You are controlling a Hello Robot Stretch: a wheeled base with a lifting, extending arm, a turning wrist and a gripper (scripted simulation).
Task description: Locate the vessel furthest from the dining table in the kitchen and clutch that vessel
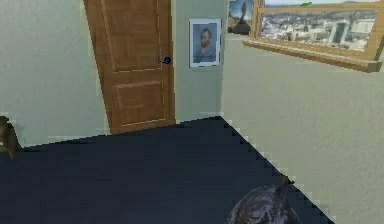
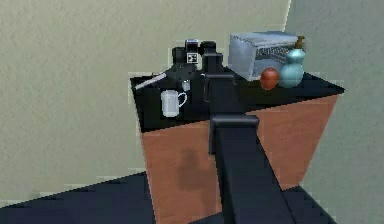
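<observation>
In the arm side view a counter with a dark top (image 2: 320, 88) and reddish-brown sides stands against the wall. On it sits a white mug (image 2: 173, 102) near the front left corner, and a teal vase (image 2: 292, 70) stands toward the right. My arm, a dark bar, rises from the bottom edge to the countertop. The gripper (image 2: 176, 76) is at its far end, above and right of the mug in the picture, with the white marker squares on it. A thin pale stick (image 2: 150, 82) lies on the counter beside it. I cannot tell whether the gripper holds anything.
A grey box-shaped appliance (image 2: 260, 48) and a red round thing (image 2: 269, 78) share the counter with the vase. The forward view has a wooden door (image 1: 132, 60), a framed portrait (image 1: 205, 42), a wood-framed cityscape (image 1: 315, 28), dark blue floor and a dark rounded thing (image 1: 258, 206) at the bottom.
</observation>
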